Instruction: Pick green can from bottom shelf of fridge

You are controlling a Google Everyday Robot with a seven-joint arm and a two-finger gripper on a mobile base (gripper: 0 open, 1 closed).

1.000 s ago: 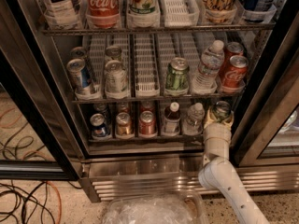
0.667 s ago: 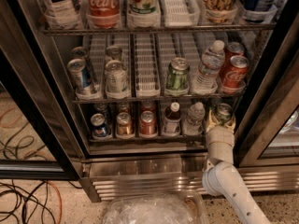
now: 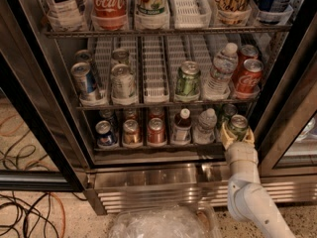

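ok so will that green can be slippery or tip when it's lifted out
The green can, with the gripper at it, looks like smooth rigid metal, so probably stiff but somewhat slick. It is held in the closed gripper at the front edge of the bottom shelf, so a sideways move could swing it toward the water bottle beside it.

Coca-Cola cans (image 3: 246, 76), water bottle (image 3: 220, 71), middle rack (image 3: 163, 104); cables (image 3: 20, 216) on floor (image 3: 64, 221).

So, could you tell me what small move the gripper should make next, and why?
Probably, with the can held, a short straight pull back out of the fridge. The gripper sits around the green can at the right end of the bottom shelf, with a water bottle close beside it, so sideways room looks small.
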